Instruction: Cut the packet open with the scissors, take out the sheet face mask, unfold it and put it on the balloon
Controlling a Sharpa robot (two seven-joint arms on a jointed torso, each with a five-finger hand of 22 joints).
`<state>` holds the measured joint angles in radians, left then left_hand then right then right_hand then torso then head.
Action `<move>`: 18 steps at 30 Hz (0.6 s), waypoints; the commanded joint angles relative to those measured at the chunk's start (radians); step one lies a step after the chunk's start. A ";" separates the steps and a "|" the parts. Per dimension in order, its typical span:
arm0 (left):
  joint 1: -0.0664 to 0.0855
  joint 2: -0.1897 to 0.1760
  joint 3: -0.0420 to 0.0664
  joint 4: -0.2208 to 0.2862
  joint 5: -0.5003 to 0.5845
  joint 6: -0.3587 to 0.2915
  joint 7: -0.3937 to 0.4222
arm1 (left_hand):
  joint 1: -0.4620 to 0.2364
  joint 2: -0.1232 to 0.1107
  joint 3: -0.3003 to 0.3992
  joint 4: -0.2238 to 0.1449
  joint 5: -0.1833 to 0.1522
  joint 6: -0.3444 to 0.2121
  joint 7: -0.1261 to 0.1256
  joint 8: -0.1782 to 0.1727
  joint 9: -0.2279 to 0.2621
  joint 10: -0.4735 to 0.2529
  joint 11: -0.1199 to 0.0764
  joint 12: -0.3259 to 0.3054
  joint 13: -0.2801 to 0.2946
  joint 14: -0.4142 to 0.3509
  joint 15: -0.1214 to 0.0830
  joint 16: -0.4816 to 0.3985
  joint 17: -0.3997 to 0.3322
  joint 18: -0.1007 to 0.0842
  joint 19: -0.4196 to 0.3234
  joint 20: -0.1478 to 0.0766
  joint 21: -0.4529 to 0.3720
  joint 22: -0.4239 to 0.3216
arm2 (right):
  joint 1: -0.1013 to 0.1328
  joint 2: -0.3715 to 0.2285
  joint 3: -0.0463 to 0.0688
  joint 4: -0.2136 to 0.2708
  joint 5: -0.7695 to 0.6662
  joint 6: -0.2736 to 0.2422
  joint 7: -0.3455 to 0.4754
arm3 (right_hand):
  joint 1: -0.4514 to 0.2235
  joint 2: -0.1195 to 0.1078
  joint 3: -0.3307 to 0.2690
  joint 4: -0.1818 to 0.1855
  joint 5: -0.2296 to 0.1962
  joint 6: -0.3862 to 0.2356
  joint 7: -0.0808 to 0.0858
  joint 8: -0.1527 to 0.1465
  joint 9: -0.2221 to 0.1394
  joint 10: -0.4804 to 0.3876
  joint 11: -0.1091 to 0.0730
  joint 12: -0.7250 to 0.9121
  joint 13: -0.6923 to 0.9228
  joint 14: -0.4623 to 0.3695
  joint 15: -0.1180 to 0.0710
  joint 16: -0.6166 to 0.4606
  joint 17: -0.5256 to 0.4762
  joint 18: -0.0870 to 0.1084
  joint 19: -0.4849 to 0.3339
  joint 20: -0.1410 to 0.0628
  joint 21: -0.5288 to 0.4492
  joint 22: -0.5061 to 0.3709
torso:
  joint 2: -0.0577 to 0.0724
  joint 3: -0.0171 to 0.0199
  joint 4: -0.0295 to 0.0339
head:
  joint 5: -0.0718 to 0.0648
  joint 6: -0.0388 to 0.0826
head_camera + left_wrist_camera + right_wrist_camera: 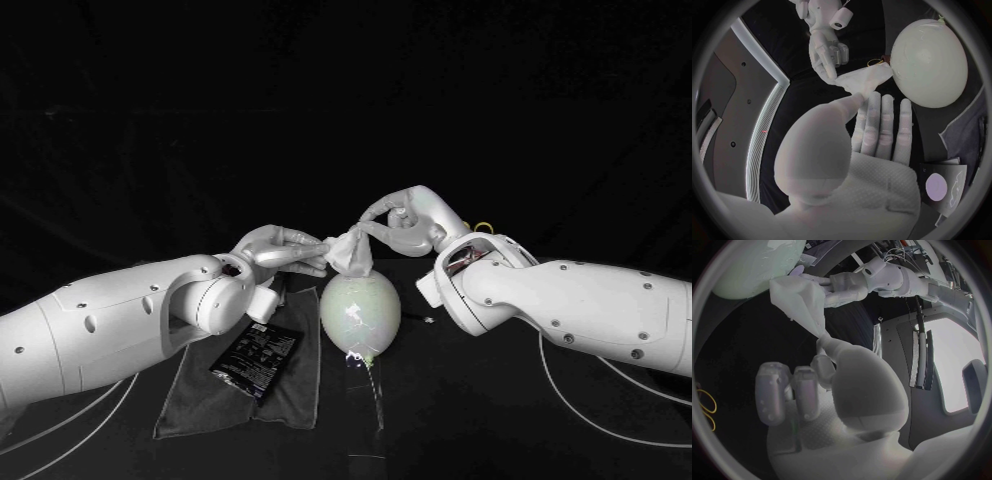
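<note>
Head view first: my left hand (pixel 281 250) and my right hand (pixel 404 222) meet over the far end of the balloon (pixel 361 312). The face mask (pixel 349 250) hangs between them as a crumpled white bunch. Its lower tip sits right over the balloon's top, and I cannot tell whether it touches. The balloon lies on the black tabletop (pixel 505 420) with its knot towards me. Just beside it, on my left, the dark packet (pixel 257 358) lies on a grey cloth (pixel 195 405).

Left wrist view now: my thumb and one of my fingers (pixel 862 107) pinch a corner of the mask, while the other fingers stand out straight and slightly apart. Across from me the right hand grips the opposite end, so the sheet is drawn between us, close beside the balloon. The packet lies on the cloth, nearer my palm.

Right wrist view: here my thumb and a finger pinch a narrow, twisted end of the mask, with the remaining fingers curled loosely below. The sheet widens away from me to the left hand, which holds its far edge just in front of the balloon.
</note>
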<state>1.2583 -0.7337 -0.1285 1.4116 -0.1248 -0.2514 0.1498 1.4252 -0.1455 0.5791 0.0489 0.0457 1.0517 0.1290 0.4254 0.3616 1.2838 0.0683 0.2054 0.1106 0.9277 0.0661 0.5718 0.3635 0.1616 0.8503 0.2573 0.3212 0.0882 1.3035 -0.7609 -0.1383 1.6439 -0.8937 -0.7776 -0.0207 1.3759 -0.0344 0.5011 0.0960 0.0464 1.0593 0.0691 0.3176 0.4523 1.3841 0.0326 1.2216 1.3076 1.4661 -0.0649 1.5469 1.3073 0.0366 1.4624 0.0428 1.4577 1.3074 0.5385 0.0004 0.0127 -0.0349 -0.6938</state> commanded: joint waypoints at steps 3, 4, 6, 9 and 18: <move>0.001 -0.003 0.001 0.003 0.015 -0.003 0.021 | -0.009 0.003 0.028 -0.025 0.003 -0.008 0.000 0.006 0.033 0.004 0.004 -0.006 0.002 0.007 -0.003 -0.007 -0.002 0.014 -0.007 0.001 0.005 0.001 | 0.001 -0.007 0.001 -0.002 -0.009 0.003 0.002 | 0.001 0.006 0.004 0.000 0.002 0.007 -0.003 0.027 0.041 0.064 -0.043 0.004 0.016 0.099 -0.005 0.007 0.244 -0.012 0.059 -0.003 0.001 0.231 | 0.000 0.0000 0.0003 | 0.000 0.001; 0.001 -0.003 0.001 0.003 0.016 -0.003 0.021 | -0.009 0.003 0.028 -0.025 0.003 -0.008 0.000 0.006 0.033 0.004 0.004 -0.006 0.002 0.007 -0.003 -0.007 -0.002 0.014 -0.007 0.001 0.005 0.001 | 0.001 -0.008 0.001 -0.003 -0.009 0.003 0.002 | 0.001 0.006 0.004 0.000 0.002 0.007 -0.003 0.027 0.041 0.064 -0.043 0.004 0.016 0.099 -0.005 0.007 0.244 -0.012 0.059 -0.003 0.001 0.231 | 0.000 0.0000 0.0003 | 0.000 0.002; 0.001 -0.005 0.001 0.003 0.017 -0.003 0.021 | -0.011 0.003 0.028 -0.025 0.003 -0.009 0.000 0.006 0.034 0.004 0.004 -0.007 0.002 0.008 -0.003 -0.008 -0.002 0.014 -0.007 0.002 0.005 0.002 | 0.002 -0.011 0.001 -0.003 -0.010 0.002 0.002 | 0.001 0.006 0.004 0.000 0.002 0.007 -0.003 0.027 0.041 0.064 -0.043 0.004 0.016 0.099 -0.005 0.007 0.244 -0.012 0.059 -0.003 0.001 0.231 | 0.001 0.0000 0.0002 | 0.000 0.002; 0.001 -0.006 0.001 0.002 0.020 -0.003 0.020 | -0.013 0.004 0.027 -0.025 0.003 -0.009 0.000 0.007 0.035 0.004 0.004 -0.007 0.002 0.008 -0.003 -0.008 -0.002 0.014 -0.008 0.002 0.006 0.002 | 0.002 -0.014 0.001 -0.004 -0.010 0.000 0.002 | 0.001 0.006 0.004 0.000 0.002 0.007 -0.003 0.027 0.041 0.064 -0.043 0.004 0.016 0.099 -0.005 0.007 0.244 -0.012 0.059 -0.003 0.001 0.231 | 0.000 0.0000 0.0002 | 0.000 0.002; 0.001 -0.006 0.001 0.001 0.023 0.000 0.019 | -0.015 0.004 0.026 -0.026 0.003 -0.011 0.000 0.007 0.037 0.004 0.004 -0.007 0.002 0.008 -0.003 -0.009 -0.003 0.015 -0.008 0.002 0.006 0.002 | 0.002 -0.016 0.001 -0.006 -0.012 0.003 0.000 | 0.000 0.004 0.006 -0.003 0.002 0.007 -0.003 0.029 0.042 0.064 -0.043 0.003 0.015 0.099 -0.005 0.007 0.244 -0.012 0.060 -0.003 0.003 0.232 | 0.000 -0.0001 0.0007 | -0.001 0.004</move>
<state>1.2583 -0.7412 -0.1285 1.4118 -0.1125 -0.2536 0.1543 1.4212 -0.1425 0.5993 0.0287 0.0457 1.0463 0.1304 0.4290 0.3617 1.2836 0.0686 0.2012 0.1116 0.9313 0.0627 0.5680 0.3614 0.1611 0.8503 0.2573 0.3211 0.0890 1.3047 -0.7767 -0.1382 1.6384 -0.8947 -0.7784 -0.0220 1.3724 -0.0381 0.5036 0.0933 0.0457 1.0592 0.0689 0.3177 0.4523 1.3841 0.0326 1.2212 1.3082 1.4662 -0.0645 1.5502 1.3082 0.0365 1.4620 0.0432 1.4573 1.3081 0.5385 0.0004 0.0129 -0.0348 -0.6905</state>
